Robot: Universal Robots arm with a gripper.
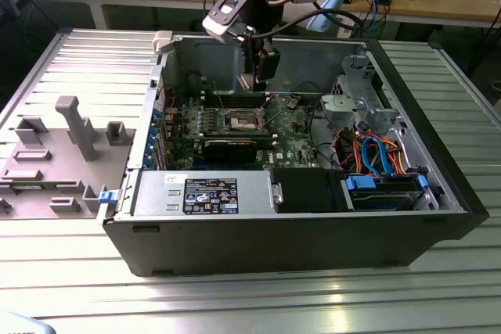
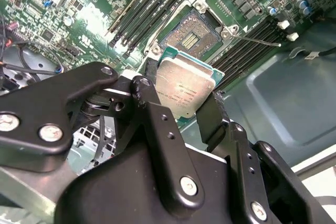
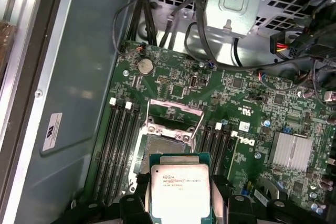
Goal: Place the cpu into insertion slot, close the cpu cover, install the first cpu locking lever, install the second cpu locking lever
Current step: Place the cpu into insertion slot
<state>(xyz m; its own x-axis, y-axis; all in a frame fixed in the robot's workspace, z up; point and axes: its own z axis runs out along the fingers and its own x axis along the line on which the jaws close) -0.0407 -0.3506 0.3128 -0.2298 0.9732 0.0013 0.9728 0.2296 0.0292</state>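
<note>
The cpu (image 2: 185, 88) is clamped in the gripper (image 2: 181, 100), whose fingers (image 2: 148, 85) press on two opposite edges of the chip. Its pale metal top faces the wrist cameras. In the exterior view it hangs in the air above the middle of the motherboard (image 3: 247, 98), well clear of the board's surface. The insertion slot (image 2: 191, 34) lies open beneath it, dark and bare, and in the first wrist view the chip partly hides it. The slot sits between two banks of memory slots (image 3: 118, 145).

The cpu cover (image 3: 175, 104) is swung up off the slot at one side. A thin wire locking lever (image 2: 257, 40) lies unlatched beside the slot's rim. The motherboard is in a case (image 1: 274, 232) that lies on its side on the metal worktable.

The step in hand looks like the placement itself, with the chip not yet seated. In the first wrist view the chip's edges are visibly turned from the slot's rim, so the chip still needs rotating.

- **Level:** I would keep the chip level with the board; I cannot tell from these views how level it is now.
- **Centring:** Centre it over the slot before lowering it.
- **Descent:** Bring it straight down with no sideways slide, since the contact field would be easy to damage.
- **Clearance:** The fingers need room inside the rim, and the raised cover and the lever must stay clear of them.
- **Letting go:** Release only once all four edges sit inside the rim.
</note>
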